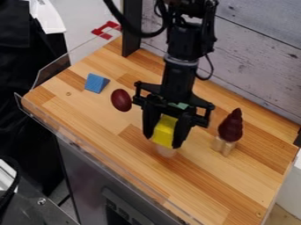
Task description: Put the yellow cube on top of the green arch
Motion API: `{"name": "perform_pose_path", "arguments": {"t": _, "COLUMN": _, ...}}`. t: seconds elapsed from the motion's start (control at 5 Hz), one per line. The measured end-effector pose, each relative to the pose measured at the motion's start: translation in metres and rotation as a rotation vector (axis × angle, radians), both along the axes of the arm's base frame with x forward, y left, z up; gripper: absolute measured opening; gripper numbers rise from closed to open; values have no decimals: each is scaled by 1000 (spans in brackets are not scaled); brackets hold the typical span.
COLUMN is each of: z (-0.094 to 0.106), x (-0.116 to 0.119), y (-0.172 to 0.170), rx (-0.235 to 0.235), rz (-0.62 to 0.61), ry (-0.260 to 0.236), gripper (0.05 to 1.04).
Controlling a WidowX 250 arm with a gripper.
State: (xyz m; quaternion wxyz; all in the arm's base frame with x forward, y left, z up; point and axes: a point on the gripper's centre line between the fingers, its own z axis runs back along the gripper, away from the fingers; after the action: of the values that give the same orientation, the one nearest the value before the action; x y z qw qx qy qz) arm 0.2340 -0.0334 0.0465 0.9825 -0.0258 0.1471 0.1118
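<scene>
The yellow cube [164, 130] was found clamped in the black gripper [162, 140], just above a pale piece [166, 151], and a straight lift, then level, centred lowering onto the partly hidden green piece [180, 105], presumably the arch, was judged necessary.

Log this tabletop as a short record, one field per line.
Tool: over the wooden table, gripping the yellow cube
Green piece: mostly hidden behind the tool
Below cube: pale thing, partly hidden, kind unclear
Picture's left: blue wedge
Between wedge and tool: dark red egg
Picture's right: dark red spiral cone on a pale wooden base
Task state: cube held, not yet placed
</scene>
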Motion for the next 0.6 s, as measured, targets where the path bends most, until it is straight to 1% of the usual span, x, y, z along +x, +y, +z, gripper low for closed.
{"name": "perform_pose_path", "arguments": {"t": 0.2, "z": 24, "x": 24, "y": 1, "rx": 10, "rz": -2, "ry": -78, "gripper": 572}}
{"name": "perform_pose_path", "arguments": {"t": 0.4, "z": 49, "x": 49, "y": 10, "rx": 14, "rz": 22, "ry": -163, "gripper": 572}}
{"name": "perform_pose_path", "arguments": {"t": 0.6, "z": 50, "x": 65, "y": 25, "rx": 15, "rz": 54, "ry": -178, "gripper": 572}}
